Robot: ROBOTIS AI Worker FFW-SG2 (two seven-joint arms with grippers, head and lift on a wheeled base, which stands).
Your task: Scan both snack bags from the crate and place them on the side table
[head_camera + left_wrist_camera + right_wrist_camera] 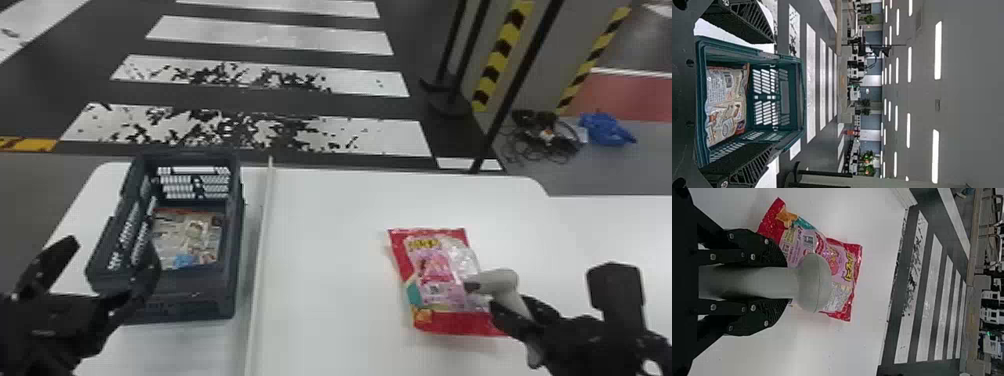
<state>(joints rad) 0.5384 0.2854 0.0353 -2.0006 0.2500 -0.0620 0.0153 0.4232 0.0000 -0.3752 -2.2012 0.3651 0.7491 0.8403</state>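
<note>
Grey scanner (501,281) — right tool (519,308) — near red bag (452,322)

White painted stripes (385,140), some flecked black, cross the dark floor on the far side. Far right stand thin black poles (519,82) and yellow-and-black chevron strips (502,55); near their feet lie tangled black cables (545,134) and, just right, a crumpled blue bundle (606,130). Long white ceiling lights (938,51) glow overhead.

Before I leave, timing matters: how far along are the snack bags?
The red bag is out, on the white table. The right gripper holds the scanner over it; whether it's scanned, I can't tell. Remaining: the pale bag in the crate.
</note>
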